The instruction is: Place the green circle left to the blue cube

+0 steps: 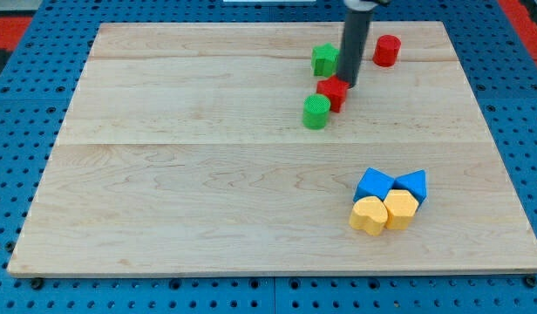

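The green circle [316, 112] is a short green cylinder standing right of the board's middle, in the upper half. A red star-shaped block [333, 92] touches it at its upper right. My tip [348, 83] rests at the red star's upper right edge, apart from the green circle. The blue cube [373, 185] lies at the lower right, far below the green circle. It sits in a tight cluster with a blue triangular block [413, 184], a yellow heart-shaped block [369, 215] and a yellow hexagonal block [400, 209].
A green star-shaped block [324, 58] stands just left of the rod near the view's top. A red cylinder [387, 51] stands to the rod's right. The wooden board [181, 174] lies on a blue pegboard surface.
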Controlling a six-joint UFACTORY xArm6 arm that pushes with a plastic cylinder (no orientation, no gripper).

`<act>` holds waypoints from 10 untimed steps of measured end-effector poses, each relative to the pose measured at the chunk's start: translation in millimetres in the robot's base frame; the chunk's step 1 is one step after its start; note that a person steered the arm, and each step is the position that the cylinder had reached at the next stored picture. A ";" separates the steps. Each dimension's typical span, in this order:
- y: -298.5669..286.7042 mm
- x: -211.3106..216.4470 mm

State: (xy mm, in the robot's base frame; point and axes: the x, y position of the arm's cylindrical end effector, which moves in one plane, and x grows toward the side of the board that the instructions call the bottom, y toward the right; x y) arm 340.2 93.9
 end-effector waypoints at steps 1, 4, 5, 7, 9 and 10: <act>-45.8 3.0; -108.9 9.1; -138.1 78.0; -79.6 135.3; -97.6 119.1; -159.5 109.5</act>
State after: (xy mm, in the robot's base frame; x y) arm 449.6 -65.6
